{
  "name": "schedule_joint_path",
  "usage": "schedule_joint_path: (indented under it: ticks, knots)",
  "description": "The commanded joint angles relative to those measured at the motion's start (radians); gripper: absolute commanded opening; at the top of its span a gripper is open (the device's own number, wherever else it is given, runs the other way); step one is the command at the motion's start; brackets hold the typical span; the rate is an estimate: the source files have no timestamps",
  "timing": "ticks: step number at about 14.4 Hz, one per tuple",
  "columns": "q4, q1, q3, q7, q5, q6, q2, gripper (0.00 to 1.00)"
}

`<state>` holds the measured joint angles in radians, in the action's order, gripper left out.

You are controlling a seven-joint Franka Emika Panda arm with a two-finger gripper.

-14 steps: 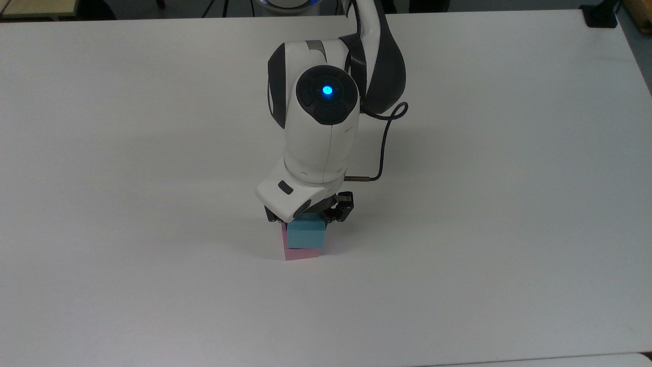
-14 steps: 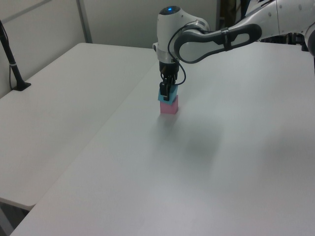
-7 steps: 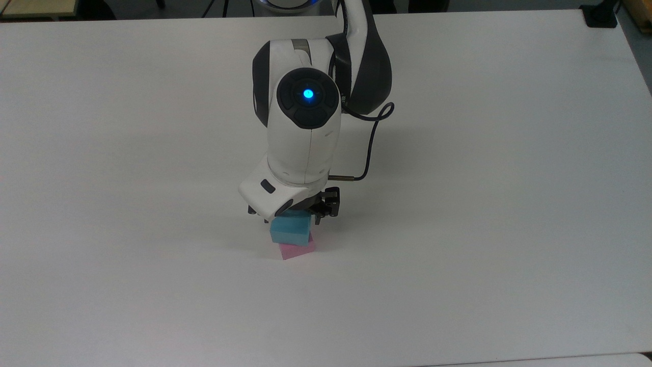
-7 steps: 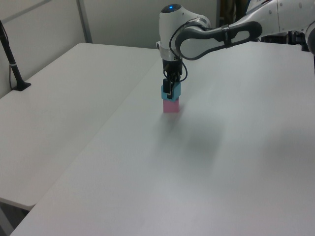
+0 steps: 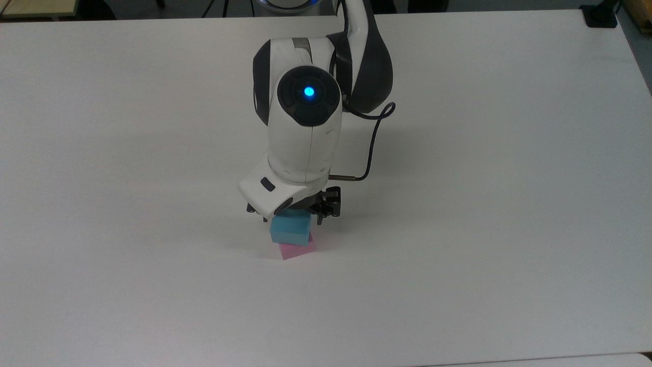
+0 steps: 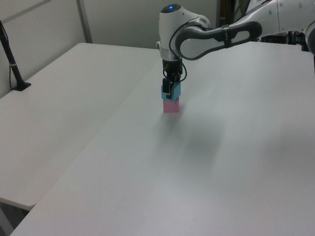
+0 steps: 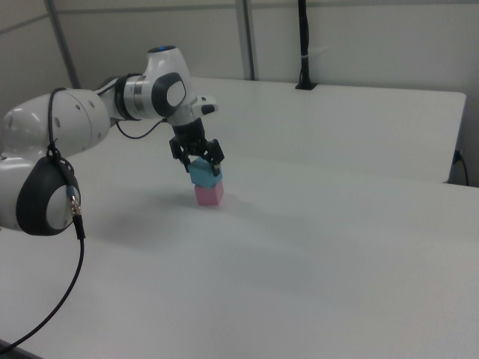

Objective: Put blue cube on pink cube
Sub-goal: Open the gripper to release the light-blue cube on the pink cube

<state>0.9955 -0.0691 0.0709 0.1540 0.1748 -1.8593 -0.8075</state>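
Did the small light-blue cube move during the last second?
Yes. In the top view, the small light-blue cube shifted left relative to the fixed pink block, now overhanging its left edge; the tool no longer holds it.

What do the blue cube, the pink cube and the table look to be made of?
Blue cube: matte, no glare, softly rounded edges; possibly foam or painted wood.
Pink cube: same dull, plain finish, likely the same material.
Table: smooth white top with a faint sheen, probably laminate.
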Motion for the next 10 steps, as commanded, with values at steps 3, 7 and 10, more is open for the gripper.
schedule_joint_path:
  ticks: [3, 7, 10]
  knots:
    - [0.202, 0.0, 0.001, 0.033, -0.02, 0.02, 0.276, 1.0]
    - [0.434, 0.018, 0.001, 0.042, -0.023, 0.023, 0.532, 1.0]
    - [0.615, 0.037, 0.003, 0.035, -0.04, 0.083, 0.732, 1.0]
